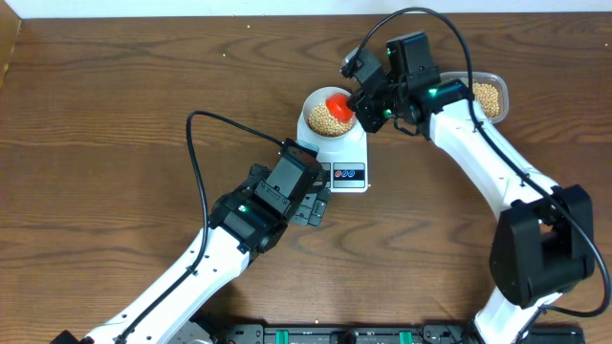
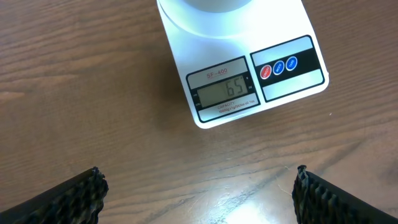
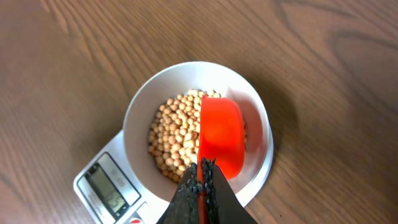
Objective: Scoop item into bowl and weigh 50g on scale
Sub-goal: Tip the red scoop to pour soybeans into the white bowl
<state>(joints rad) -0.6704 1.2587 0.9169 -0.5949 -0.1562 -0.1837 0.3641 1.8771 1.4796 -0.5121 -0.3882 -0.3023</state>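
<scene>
Spanning every view, a brown wood-grain table (image 1: 115,96) is seen beneath two white-and-black robot arms. The left arm (image 1: 191,272) is extended from the lower left of the overhead frame. The left gripper (image 2: 199,199) is held wide apart and empty above bare wood, just below the scale's front edge. The right arm (image 1: 488,158) is extended from the lower right. The right gripper (image 3: 200,186) is clamped shut on the handle of the scoop.

A flat white rectangular digital scale (image 2: 249,74) is placed at the centre of the overhead frame. Digits resembling 65 are shown on its display (image 2: 225,93). A clear rounded-rectangular plastic tub (image 1: 497,91) partly filled with beans is located at the upper right, well apart from the scale. A small round pale bowl (image 3: 140,106) is seated on the scale platform. A red-orange plastic scoop (image 3: 221,134) is positioned inside the bowl's right half, with its cup turned on its side. Small round tan-yellow beans (image 3: 174,130) are piled in the bowl, against the scoop's left edge.
</scene>
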